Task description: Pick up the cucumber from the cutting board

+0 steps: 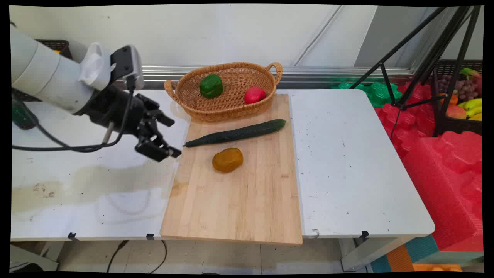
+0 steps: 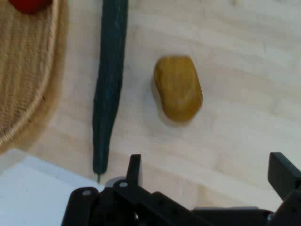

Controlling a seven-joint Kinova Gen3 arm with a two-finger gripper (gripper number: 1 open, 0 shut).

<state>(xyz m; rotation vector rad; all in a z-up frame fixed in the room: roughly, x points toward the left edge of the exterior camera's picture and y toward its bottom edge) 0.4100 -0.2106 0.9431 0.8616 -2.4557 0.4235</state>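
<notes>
- Two things lie loose on the board (image 1: 235, 200): a cucumber (image 1: 235, 133) and a brownish-yellow potato (image 1: 227, 160).
- The board sits on the white table (image 1: 347, 166), reaching from the basket down to the table's near edge.
- The claw (image 1: 164, 135) hangs over the board's left edge, near the far left corner of the board, and points across at the cucumber and potato.
- Its fingers stand wide apart with nothing between them; in the hand view the left finger (image 2: 134, 170) and the right finger (image 2: 282, 172) rise well apart above bare wood.
- The cucumber lies slantwise across the far part of the board, its thin stem end at the board's left edge, just beside the claw, and its thick end near the board's right edge.
- The potato lies just on the near side of the cucumber, apart from it, about midway across the board.
- In the hand view the cucumber (image 2: 109, 80) runs up the picture left of the potato (image 2: 178, 87), and its tip ends close to the left finger.
- A wicker basket (image 1: 231, 106) stands on the board's far edge, near the table's far edge, with its near rim over the wood.
- Inside it a green pepper (image 1: 211, 85) lies toward the left and a red fruit (image 1: 254, 95) toward the right, apart from each other.
</notes>
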